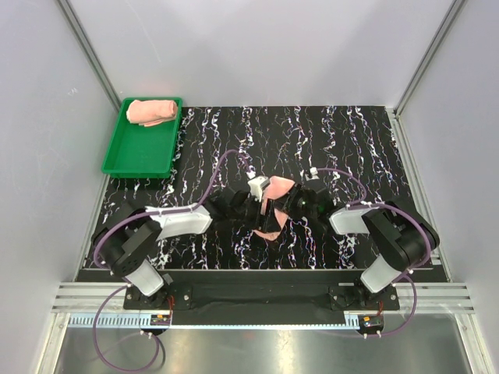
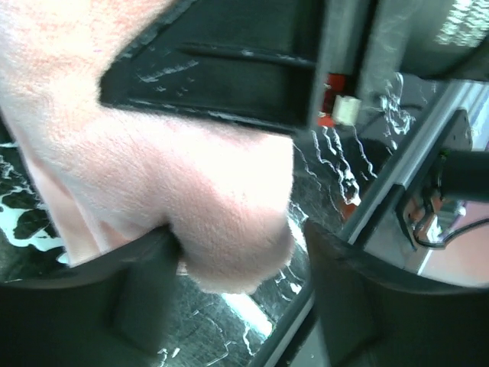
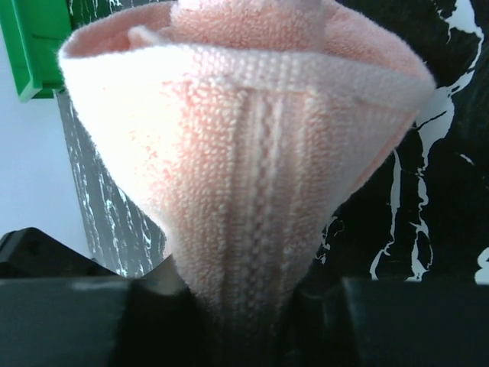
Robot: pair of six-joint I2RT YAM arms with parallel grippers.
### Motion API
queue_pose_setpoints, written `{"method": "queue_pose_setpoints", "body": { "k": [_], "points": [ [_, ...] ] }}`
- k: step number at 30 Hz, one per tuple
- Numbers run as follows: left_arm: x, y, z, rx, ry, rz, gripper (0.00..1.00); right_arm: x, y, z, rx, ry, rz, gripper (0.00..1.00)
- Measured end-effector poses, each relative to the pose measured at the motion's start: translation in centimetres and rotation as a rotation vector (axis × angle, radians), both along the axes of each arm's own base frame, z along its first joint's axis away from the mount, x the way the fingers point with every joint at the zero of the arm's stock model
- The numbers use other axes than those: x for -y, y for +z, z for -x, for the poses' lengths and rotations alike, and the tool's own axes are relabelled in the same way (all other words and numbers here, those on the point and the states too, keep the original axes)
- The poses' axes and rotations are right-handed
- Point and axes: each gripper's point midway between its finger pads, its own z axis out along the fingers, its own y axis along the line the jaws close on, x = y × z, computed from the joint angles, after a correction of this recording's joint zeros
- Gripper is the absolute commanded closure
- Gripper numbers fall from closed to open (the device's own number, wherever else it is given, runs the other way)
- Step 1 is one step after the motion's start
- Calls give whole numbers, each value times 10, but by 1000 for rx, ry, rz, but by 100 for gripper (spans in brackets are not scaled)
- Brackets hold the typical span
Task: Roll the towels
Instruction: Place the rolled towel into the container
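Observation:
One salmon-pink towel [image 1: 274, 204] hangs bunched above the middle of the black marbled mat, between my two grippers. My right gripper [image 1: 298, 204] is shut on it. In the right wrist view the towel [image 3: 252, 153] flares up like a cone from between the pinched fingers [image 3: 405, 321]. My left gripper [image 2: 241, 245] is open. The towel [image 2: 153, 176] leans on its left finger [image 2: 114, 298], and a gap separates it from the right finger [image 2: 367, 306]. A second towel [image 1: 153, 111] lies rolled at the far end of the green tray [image 1: 140, 152].
The green tray sits at the mat's far left corner, and its edge shows in the right wrist view [image 3: 34, 38]. White enclosure walls stand on three sides. An aluminium rail [image 1: 257, 300] runs along the near edge by the arm bases.

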Motion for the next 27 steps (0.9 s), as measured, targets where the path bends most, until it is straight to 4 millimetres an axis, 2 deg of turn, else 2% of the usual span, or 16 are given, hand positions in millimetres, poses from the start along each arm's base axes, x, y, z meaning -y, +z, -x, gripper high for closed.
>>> {"method": "queue_pose_setpoints", "body": {
  "k": [1,3,8,13,16,20,27],
  "points": [
    [0,3,2,4,-7,7,8,0,0,0,6,2,-3,88],
    [-4,9,7,12,-16,14,2,-1,2,1,12,10,-7,91],
    [-28,30,20,18,1,16,1,1,21,11,51,57,1,91],
    [-58,85,5,121,88,103,1,3,66,24,154,122,-14,89],
    [-67,116,-5,193,128,173,1,3,95,34,213,164,-38,88],
    [-62,135,-9,207,136,278,1,2,126,46,256,209,-59,87],
    [-37,136,-15,122,106,407,1,1,189,60,359,263,-118,86]
  ]
}}
